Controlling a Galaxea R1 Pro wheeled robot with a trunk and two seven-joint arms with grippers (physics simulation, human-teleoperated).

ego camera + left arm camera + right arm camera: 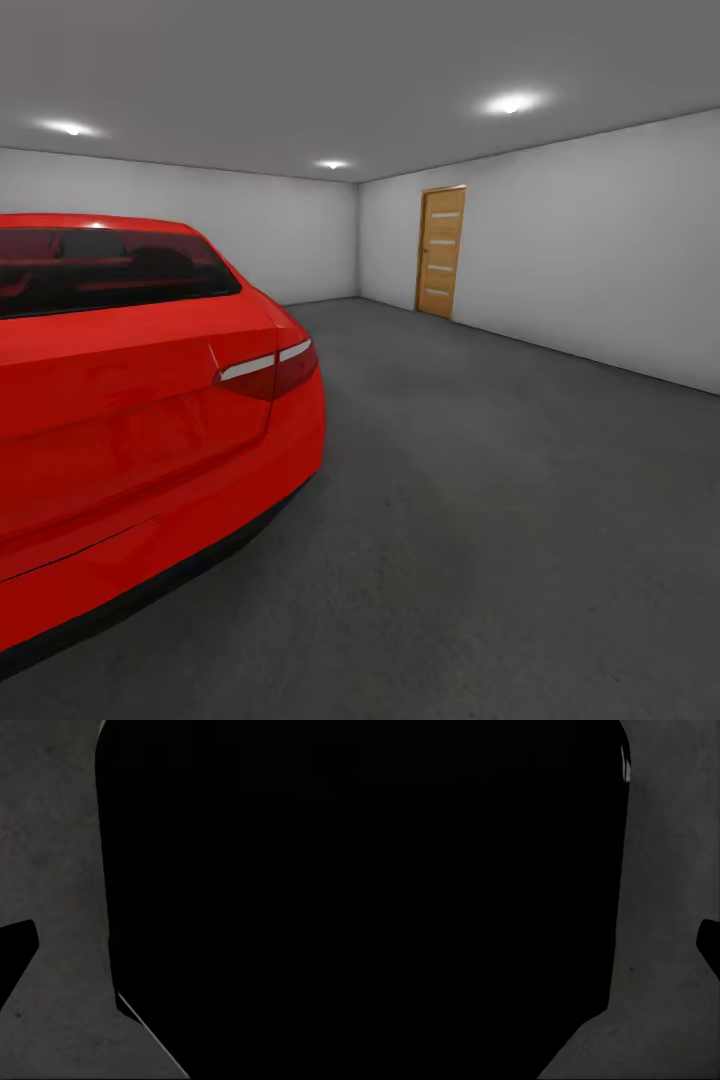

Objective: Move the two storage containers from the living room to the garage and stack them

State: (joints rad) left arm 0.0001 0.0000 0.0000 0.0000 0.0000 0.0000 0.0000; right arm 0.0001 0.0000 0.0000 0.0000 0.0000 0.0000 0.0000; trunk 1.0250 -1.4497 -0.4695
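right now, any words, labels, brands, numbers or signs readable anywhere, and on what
None: no text can be read in any view.
Red car: the rear panel and tail light show no badge, plate or lettering.
Wooden door: pale horizontal strips, not writing.
White walls and ceiling: plain, no signs.
Concrete floor: bare grey in the head view and both wrist views, no markings.

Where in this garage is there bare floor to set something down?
The grey concrete floor lies open between the red car and the right-hand white wall, back to the wooden door. The car crowds the left side.
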